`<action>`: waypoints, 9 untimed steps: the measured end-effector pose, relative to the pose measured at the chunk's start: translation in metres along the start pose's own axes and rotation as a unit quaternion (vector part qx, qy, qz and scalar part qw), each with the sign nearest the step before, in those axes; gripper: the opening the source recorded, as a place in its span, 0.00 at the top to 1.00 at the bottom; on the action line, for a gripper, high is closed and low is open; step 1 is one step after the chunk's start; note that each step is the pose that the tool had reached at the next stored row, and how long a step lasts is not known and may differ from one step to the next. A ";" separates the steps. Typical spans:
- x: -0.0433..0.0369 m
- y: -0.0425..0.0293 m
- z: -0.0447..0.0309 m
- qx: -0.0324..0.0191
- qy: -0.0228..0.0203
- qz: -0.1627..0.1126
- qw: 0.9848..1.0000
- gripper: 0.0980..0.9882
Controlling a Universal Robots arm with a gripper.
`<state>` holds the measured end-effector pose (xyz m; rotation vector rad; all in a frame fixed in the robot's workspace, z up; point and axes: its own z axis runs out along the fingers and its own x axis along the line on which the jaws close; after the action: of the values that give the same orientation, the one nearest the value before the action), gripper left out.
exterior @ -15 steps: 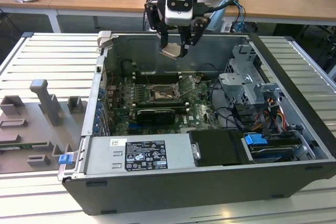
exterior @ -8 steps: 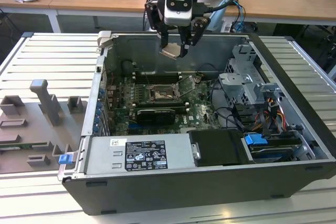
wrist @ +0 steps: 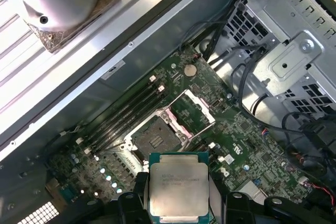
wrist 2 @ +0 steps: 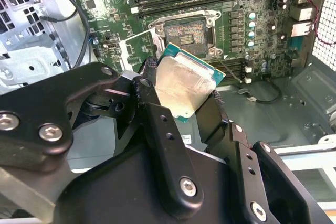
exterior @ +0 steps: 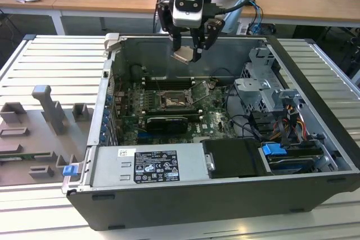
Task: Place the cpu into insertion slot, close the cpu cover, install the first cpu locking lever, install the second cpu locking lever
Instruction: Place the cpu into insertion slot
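End effector [exterior: 187, 54] hangs inside the open computer case [exterior: 169, 206] in the exterior view. Its fingers are set wide on the cpu [exterior: 183, 56], which sits tilted between the fingertips. Chip and end effector are up in the air above the insertion slot [exterior: 171, 100], well apart from it. The cpu cover [exterior: 198, 90] stands raised at the slot's edge on the exterior view's right, so the slot's dark centre lies bare. The case rests on a slatted table [exterior: 50, 66].

In the second wrist view the cpu [wrist 2: 184, 85] shows its pale metal face and green rim, clamped by opposite edges between the black fingers [wrist 2: 157, 129]. The insertion slot [wrist 2: 186, 38] lies beyond the chip, apart from it, with the cpu cover [wrist 2: 131, 48] swung open just beside it.

In the first wrist view the cpu [wrist: 178, 182] faces the camera, gripped at its sides. The insertion slot [wrist: 155, 136] lies past it on the green board. The cpu cover [wrist: 193, 109] is folded open, joined to the slot along one edge.
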<state>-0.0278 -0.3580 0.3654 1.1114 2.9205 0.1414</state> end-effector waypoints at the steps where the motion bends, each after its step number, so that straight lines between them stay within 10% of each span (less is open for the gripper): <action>1: 0.0000 0.0000 0.0000 0.000 -0.001 0.007 1.000 0.50; 9: 0.0002 -0.0002 0.0001 -0.001 -0.003 0.032 0.999 0.50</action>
<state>-0.0280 -0.3580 0.3653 1.2048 2.8801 0.1405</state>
